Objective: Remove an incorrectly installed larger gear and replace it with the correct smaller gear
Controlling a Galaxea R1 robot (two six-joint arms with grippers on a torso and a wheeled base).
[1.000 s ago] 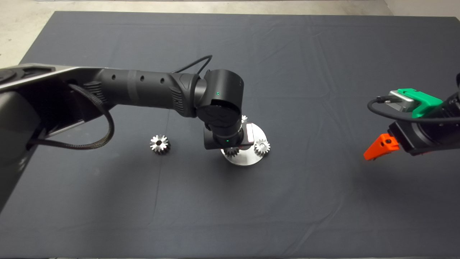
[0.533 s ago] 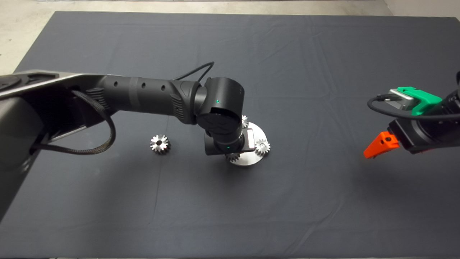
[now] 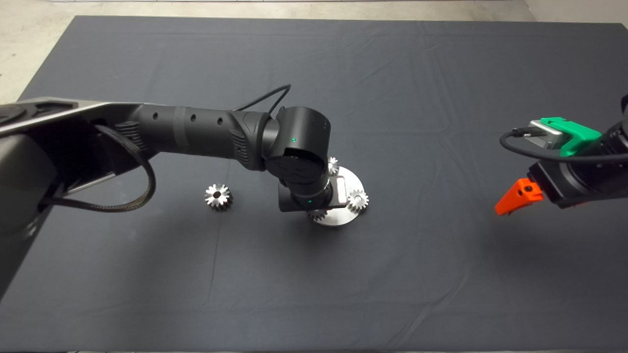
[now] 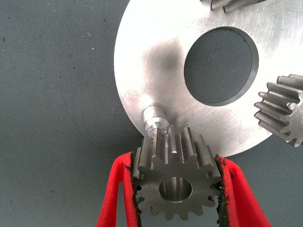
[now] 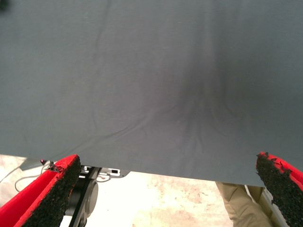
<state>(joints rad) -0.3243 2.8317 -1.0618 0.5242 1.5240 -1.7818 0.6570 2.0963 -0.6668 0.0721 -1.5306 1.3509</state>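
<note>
My left gripper (image 4: 176, 163) is shut on the smaller gear (image 4: 175, 179), its red fingers (image 4: 118, 189) clamping the teeth on both sides. The gear hangs just off the rim of the round silver plate (image 4: 156, 71), right beside a bare steel pin (image 4: 154, 119). In the head view the wrist hides most of it; a few teeth of the smaller gear (image 3: 319, 214) peek out at the plate's (image 3: 338, 220) near edge. The larger gear (image 3: 218, 196) lies alone on the mat to the left. My right gripper (image 5: 168, 161) is open above the mat's right side, holding nothing.
Two more silver gears sit on the plate, one at the right (image 3: 358, 198) and one at the back (image 3: 333, 164). The plate has a large round hole (image 4: 220, 64). A person's leg (image 5: 241, 208) shows beyond the mat edge.
The left gripper and its gear have shifted slightly toward the plate's near edge. The right arm has drifted a little; the gear on the mat has not moved.
</note>
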